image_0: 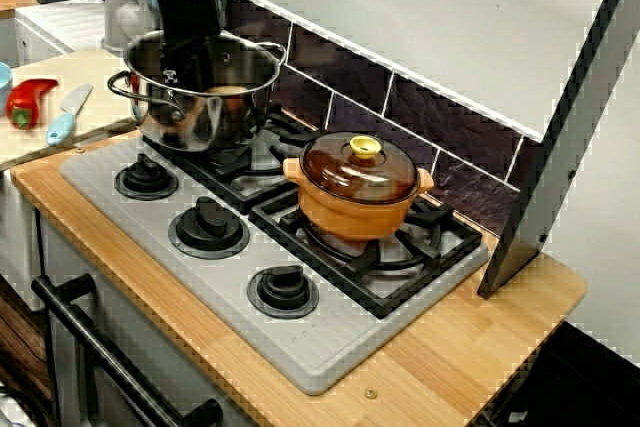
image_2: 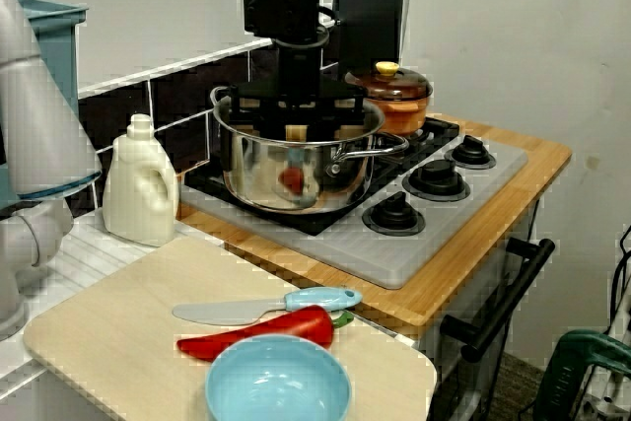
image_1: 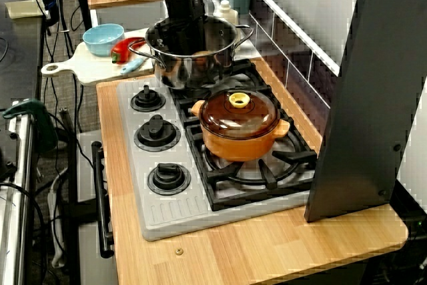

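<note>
My gripper (image_2: 296, 127) reaches straight down into a shiny steel pot (image_2: 286, 173) on the stove's back-left burner. In the front view the black arm enters the steel pot (image_0: 200, 119) and the gripper (image_0: 203, 83) sits low inside, next to a pale orange thing (image_0: 230, 93) on the pot's floor. The pot wall hides the fingertips, so whether they hold anything is unclear. In the high view the gripper (image_1: 187, 49) is likewise down inside the steel pot (image_1: 195, 73). An orange pot with a brown glass lid (image_0: 358, 192) stands on the neighbouring burner.
A cutting board (image_2: 108, 342) beside the stove carries a red pepper (image_2: 261, 332), a blue-handled knife (image_2: 266, 307) and a blue bowl (image_2: 278, 384). A white bottle (image_2: 140, 184) stands by the wall. Three knobs (image_0: 208, 227) line the stove front. A grey panel (image_0: 570, 147) leans at the right.
</note>
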Controlling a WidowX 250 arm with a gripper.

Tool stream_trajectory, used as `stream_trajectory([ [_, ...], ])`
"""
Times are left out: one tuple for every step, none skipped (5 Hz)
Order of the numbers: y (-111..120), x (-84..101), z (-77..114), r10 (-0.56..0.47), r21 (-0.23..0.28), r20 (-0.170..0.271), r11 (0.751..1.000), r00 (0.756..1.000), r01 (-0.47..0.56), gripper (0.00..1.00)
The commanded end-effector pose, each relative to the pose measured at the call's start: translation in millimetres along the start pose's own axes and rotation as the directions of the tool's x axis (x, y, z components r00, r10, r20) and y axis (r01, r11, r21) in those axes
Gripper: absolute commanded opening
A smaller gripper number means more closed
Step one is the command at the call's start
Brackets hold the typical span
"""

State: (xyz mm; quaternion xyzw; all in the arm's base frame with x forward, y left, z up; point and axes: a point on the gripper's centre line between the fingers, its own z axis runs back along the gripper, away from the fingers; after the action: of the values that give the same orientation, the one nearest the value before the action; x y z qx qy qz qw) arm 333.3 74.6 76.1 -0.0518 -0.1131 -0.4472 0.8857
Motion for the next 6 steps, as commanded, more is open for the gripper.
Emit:
stream_trajectory([
  [12, 7.6, 15.7, -0.002, 0.044, 0.01, 0.999, 1.0, 0.001, 0.0],
  [14, 8.0, 19.3, 0.002, 0.038, 0.016, 0.999, 1.0, -0.003, 0.0],
  [16, 8.7, 20.4, 0.005, 0.036, 0.016, 0.999, 1.0, -0.006, 0.0],
  [17, 9.3, 23.3, 0.009, 0.028, 0.016, 1.0, 1.0, -0.01, 0.0],
  [19, 10.2, 28.1, 0.011, 0.017, 0.025, 1.0, 1.0, -0.012, 0.0],
  [19, 11.1, 31.6, 0.015, 0.016, 0.025, 1.0, 1.0, -0.015, 0.0],
])
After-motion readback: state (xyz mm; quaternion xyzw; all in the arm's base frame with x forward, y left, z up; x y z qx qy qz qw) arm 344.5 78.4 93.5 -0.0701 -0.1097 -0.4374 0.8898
